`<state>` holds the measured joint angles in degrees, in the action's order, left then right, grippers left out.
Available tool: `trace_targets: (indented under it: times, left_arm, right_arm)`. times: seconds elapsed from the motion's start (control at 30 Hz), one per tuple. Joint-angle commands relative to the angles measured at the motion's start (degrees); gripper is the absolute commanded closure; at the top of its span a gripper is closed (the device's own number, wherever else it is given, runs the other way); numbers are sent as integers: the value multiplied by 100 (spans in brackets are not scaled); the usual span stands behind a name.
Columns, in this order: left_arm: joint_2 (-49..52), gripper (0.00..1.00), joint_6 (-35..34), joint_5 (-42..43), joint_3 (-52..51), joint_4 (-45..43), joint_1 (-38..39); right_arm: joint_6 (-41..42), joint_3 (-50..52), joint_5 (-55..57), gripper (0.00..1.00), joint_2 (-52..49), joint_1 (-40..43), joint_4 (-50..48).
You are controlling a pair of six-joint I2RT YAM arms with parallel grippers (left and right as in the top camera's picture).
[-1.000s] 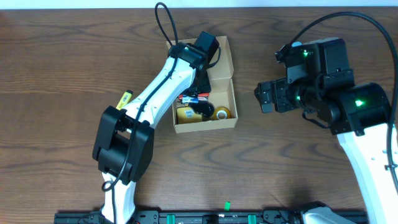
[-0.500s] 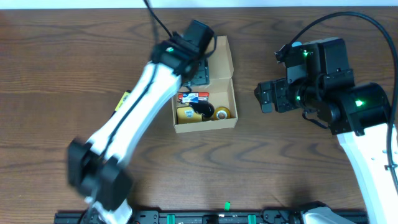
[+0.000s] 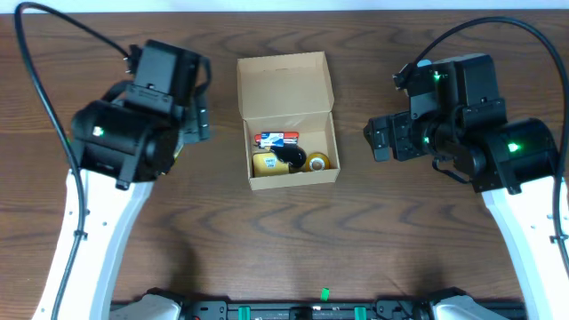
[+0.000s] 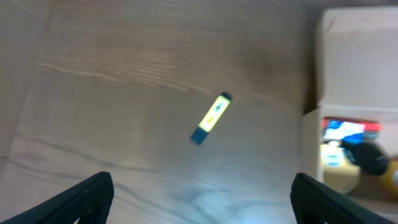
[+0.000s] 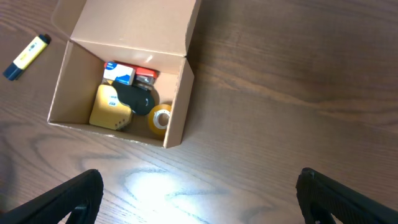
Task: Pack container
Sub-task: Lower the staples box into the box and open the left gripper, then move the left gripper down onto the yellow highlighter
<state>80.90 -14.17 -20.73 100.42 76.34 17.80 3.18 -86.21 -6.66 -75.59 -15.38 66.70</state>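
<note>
One thing lies outside the box [image 3: 293, 182]: a yellow pen [image 4: 210, 118] with a dark cap, flat on the desk [image 4: 124, 74] and slanted. Picking it up looks like the step in hand, and the job falls to the left tool [image 4: 202, 202], which hangs above the desk with its fingers spread wide and nothing between them.

To do it well, I would bring the left tool straight down over the middle of the pen. The wrist should turn first so the fingers close across the thin barrel and not along it. The pen is slim and round and may roll or swing, so a grip near its middle seems safest. Lift it clear of the box wall before moving across. Several small things [image 5: 137, 96] fill much of the box floor, so a low, gentle drop into the bare corner by the hinge should suit.

The box sits in the middle of the desk, its lid [image 3: 283, 84] folded back flat on the far side. From the left tool it is off to the right, beyond the pen and well apart. The right tool [image 5: 199, 199] is also spread and empty; the box lies ahead of it and to its left, not touching.
</note>
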Motion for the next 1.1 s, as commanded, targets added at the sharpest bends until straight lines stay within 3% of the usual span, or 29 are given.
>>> trace_targets:
  times: [0.0,0.27,0.4,0.6,1.07]
  left_arm:
    - [133,7,955,459,-175,-17,-343]
    - [525,12,2350,2256,-1010,-763,-1349]
    - [688,9,2988,3071,-1377,-1113,-1871]
    - [1119,8,3620,3084,-1786,-1292,-2437]
    - [2835,13,3735,3040,-2227,-2361,-2533]
  right_arm:
    - [-70,-72,-24,1,-4,35,17]
    - [-70,-72,-24,1,-4,35,17]
    - [-70,-72,-24,1,-4,35,17]
    - [-70,-72,-24,1,-4,35,17]
    - [-70,-72,-24,1,-4,35,17]
